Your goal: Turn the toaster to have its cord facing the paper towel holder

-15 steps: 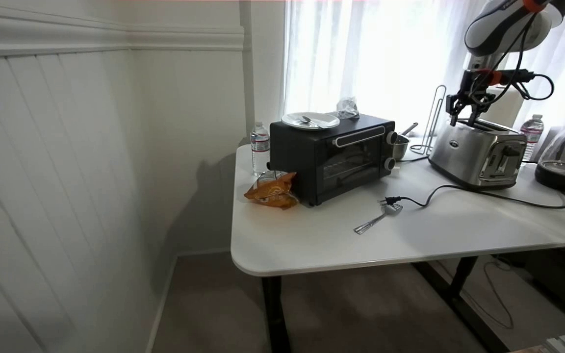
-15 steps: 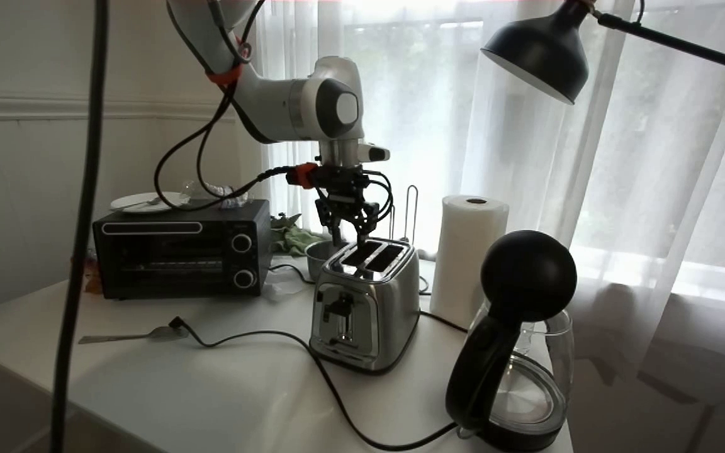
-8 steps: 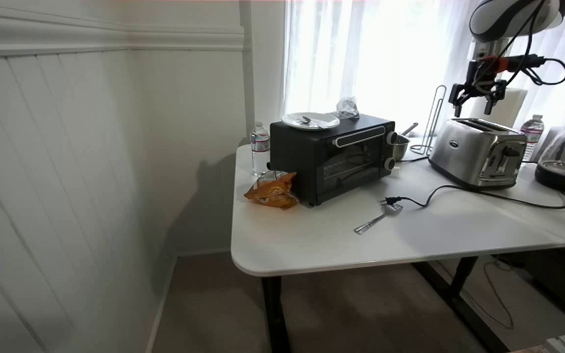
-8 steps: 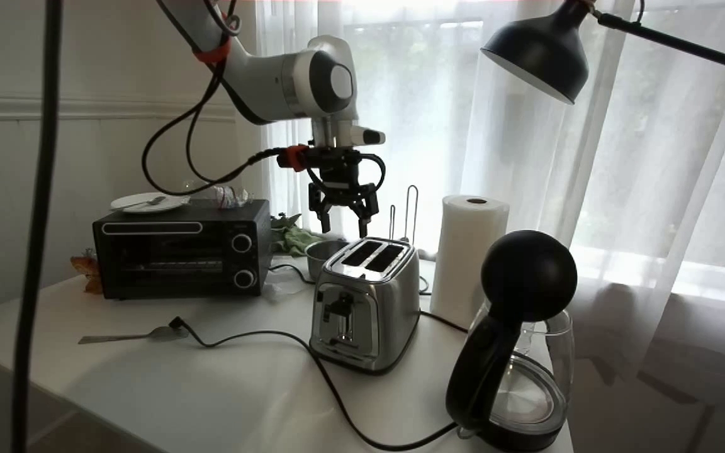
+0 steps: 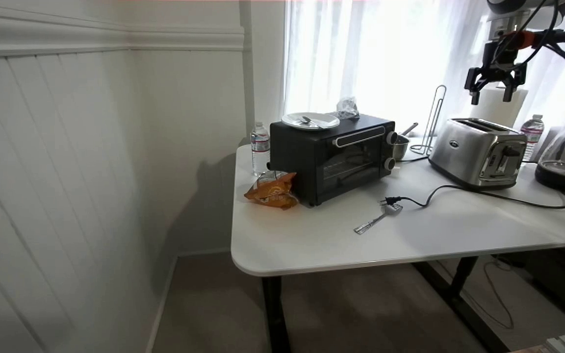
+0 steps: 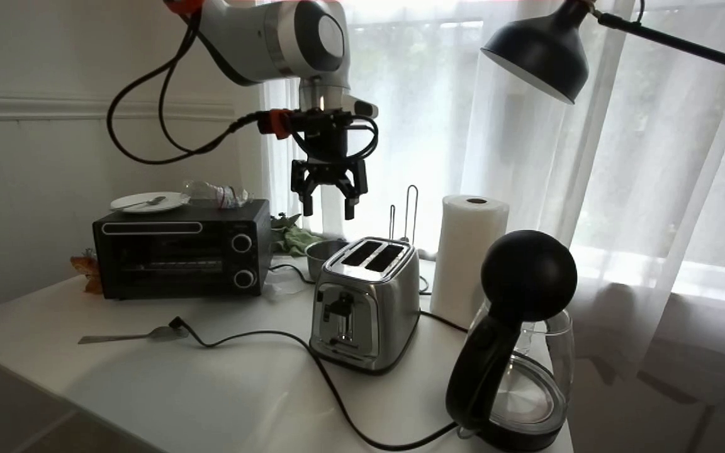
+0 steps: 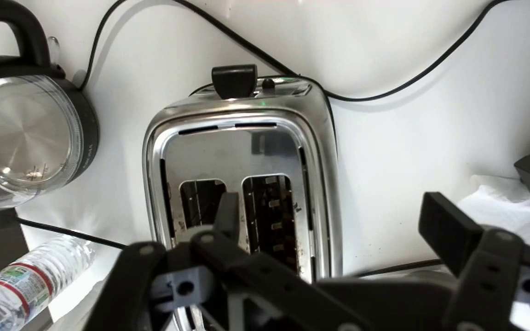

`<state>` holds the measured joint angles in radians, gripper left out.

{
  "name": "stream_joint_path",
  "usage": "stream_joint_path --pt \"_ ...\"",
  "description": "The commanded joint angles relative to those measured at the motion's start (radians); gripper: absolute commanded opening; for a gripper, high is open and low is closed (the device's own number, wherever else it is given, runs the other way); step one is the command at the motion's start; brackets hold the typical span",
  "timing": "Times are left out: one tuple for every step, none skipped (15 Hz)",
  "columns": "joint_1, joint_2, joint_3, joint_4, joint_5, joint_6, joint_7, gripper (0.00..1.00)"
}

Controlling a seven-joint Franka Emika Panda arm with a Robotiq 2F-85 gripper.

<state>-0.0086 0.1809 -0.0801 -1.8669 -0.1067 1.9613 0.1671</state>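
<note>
The toaster (image 5: 478,154), set on the white surface (image 5: 312,240) near the kettle (image 7: 21,124), is marked with an oval badge (image 5: 454,143) whose lettering is too small to be read. Above the toaster, the claw (image 6: 328,210) is held with fingers (image 7: 449,225) apart.

The gripper (image 6: 329,212), earlier at the top of the toaster (image 6: 401,305), now hangs higher and clear of it, jaws wider apart; the arm (image 6: 243,47) stands higher in both exterior views, its looped cables (image 6: 219,141) likewise.
</note>
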Motion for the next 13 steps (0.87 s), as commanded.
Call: stream_joint_path --pt "-0.019 -0.116 0.014 -0.102 0.056 0.01 -0.06 1.0" --pt "-0.02 -0.134 0.014 -0.115 0.066 0.006 -0.074 1.0" --pt "-0.02 -0.146 0.015 -0.124 0.082 0.003 -0.097 1.0" --pt "-0.019 -0.155 0.016 -0.131 0.09 -0.003 -0.11 1.0" --pt "-0.017 -0.165 0.017 -0.141 0.099 -0.003 -0.125 1.0" --pt "-0.015 -0.111 0.014 -0.085 0.067 -0.003 -0.085 1.0" --pt "-0.015 -0.117 0.014 -0.09 0.068 -0.003 -0.088 1.0" --pt "-0.015 -0.116 0.014 -0.09 0.068 -0.003 -0.088 1.0" --pt "-0.015 -0.114 0.014 -0.09 0.068 -0.003 -0.088 1.0" --pt "-0.015 -0.11 0.014 -0.089 0.068 -0.002 -0.087 1.0" --pt "-0.015 -0.109 0.014 -0.089 0.068 -0.002 -0.087 1.0" --pt "-0.015 -0.108 0.014 -0.089 0.068 -0.002 -0.087 1.0" --pt "-0.015 -0.108 0.014 -0.089 0.068 -0.002 -0.087 1.0"
